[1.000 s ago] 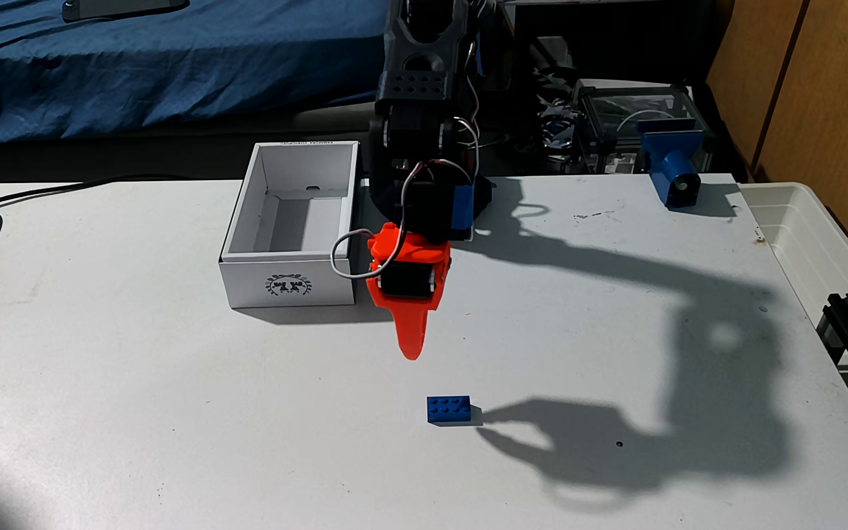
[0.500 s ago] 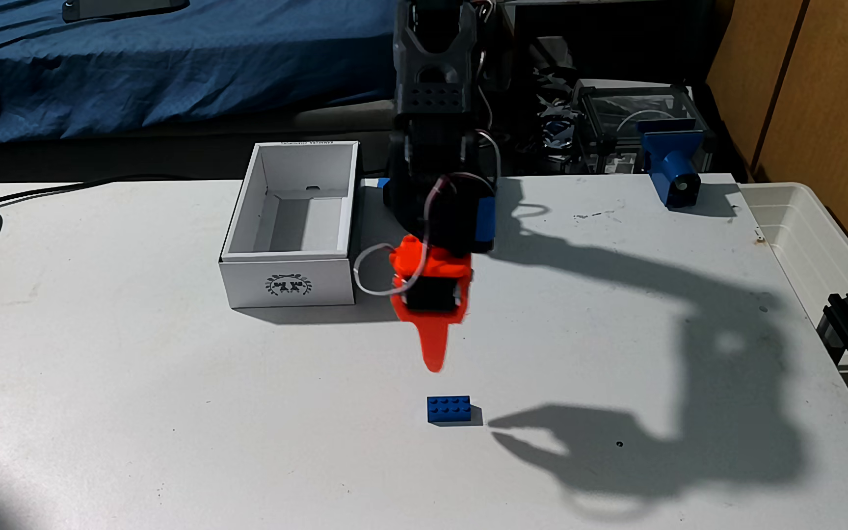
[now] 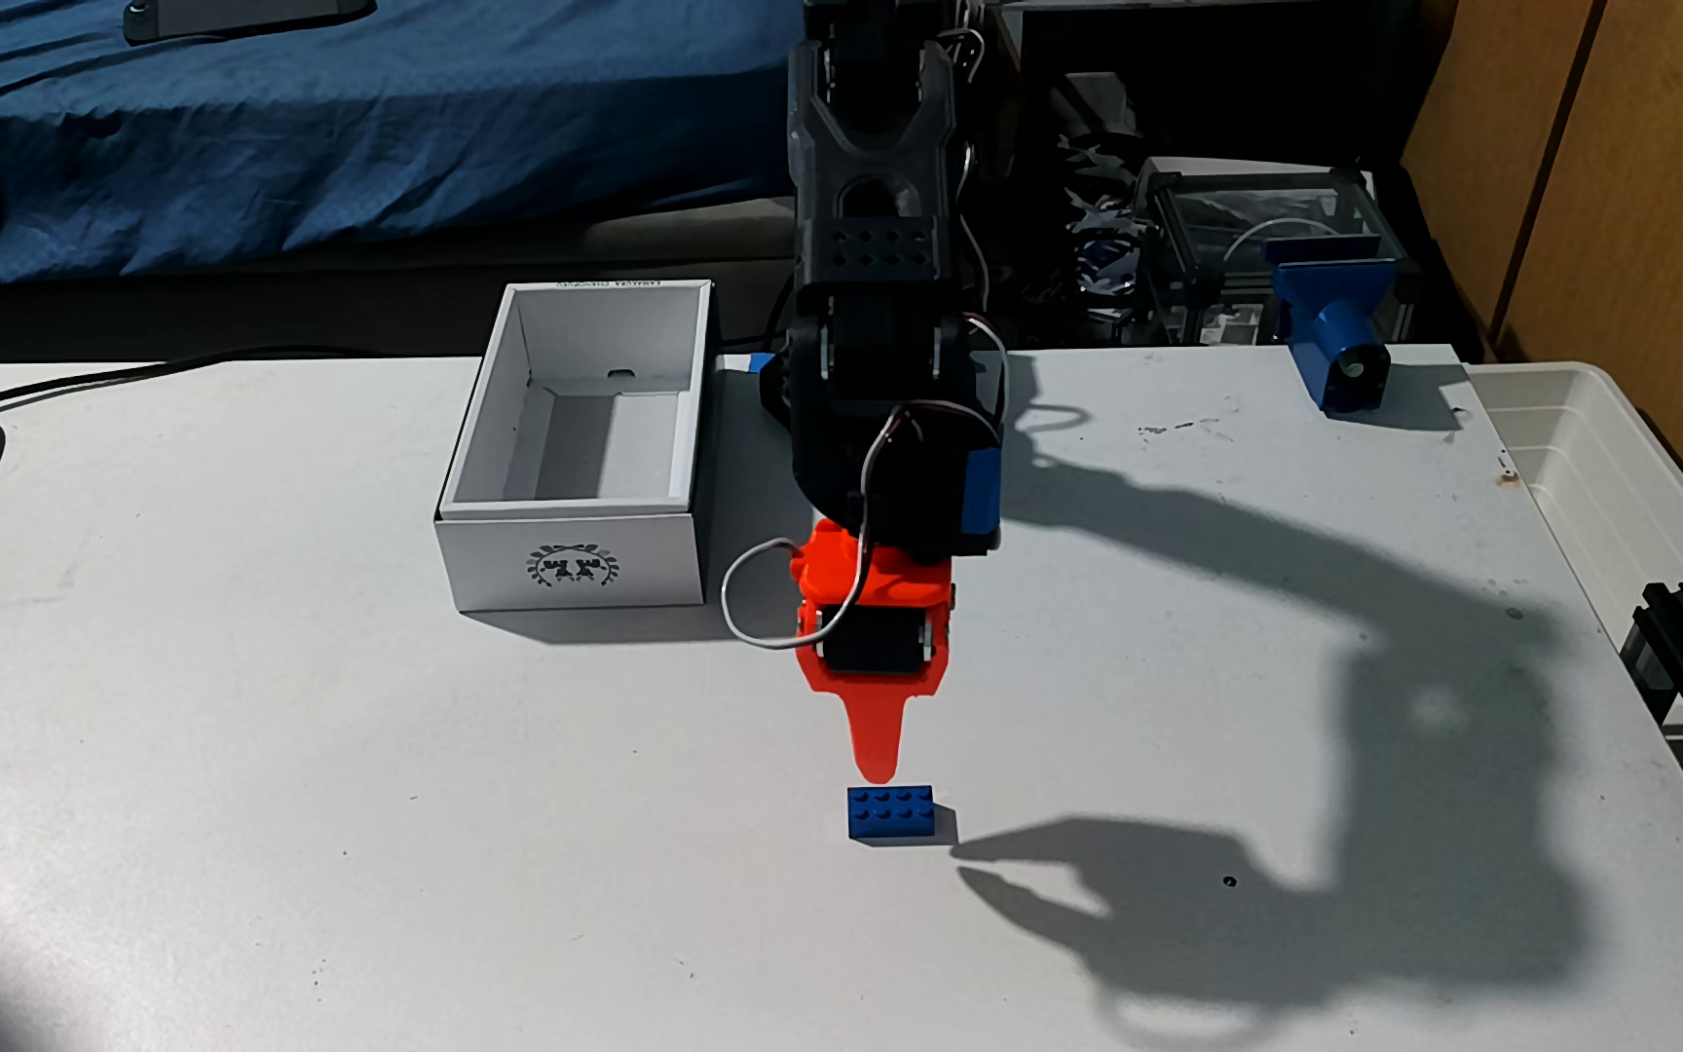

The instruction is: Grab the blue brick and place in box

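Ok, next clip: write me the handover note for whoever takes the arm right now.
Gripper: orange, pointing down, tip just behind the blue brick in the fixed view and not holding anything. From this angle I cannot tell whether the jaws are open.
Blue brick: studs up on the white table, in front of the arm, untouched.
Box: open-topped, nothing visible inside, left of the arm in this view.
Done: the approach is nearly complete.
Left: settle over the brick, grasp it, lift, carry it to the box, release.
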You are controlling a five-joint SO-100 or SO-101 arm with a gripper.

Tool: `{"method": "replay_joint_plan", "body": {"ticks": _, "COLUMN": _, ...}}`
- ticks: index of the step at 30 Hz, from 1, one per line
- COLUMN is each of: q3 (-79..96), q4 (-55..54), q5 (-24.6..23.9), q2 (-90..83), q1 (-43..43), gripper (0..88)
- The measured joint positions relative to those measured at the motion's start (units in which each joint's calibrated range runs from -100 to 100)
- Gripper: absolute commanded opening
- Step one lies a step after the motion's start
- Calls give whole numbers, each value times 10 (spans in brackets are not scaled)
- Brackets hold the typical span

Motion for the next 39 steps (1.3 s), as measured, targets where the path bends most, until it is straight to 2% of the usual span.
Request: {"method": "replay_joint_plan", "body": {"ticks": 39, "q3": 0, "q4": 0, "q5": 0, "q2": 0, "q1": -19, "gripper": 12}}
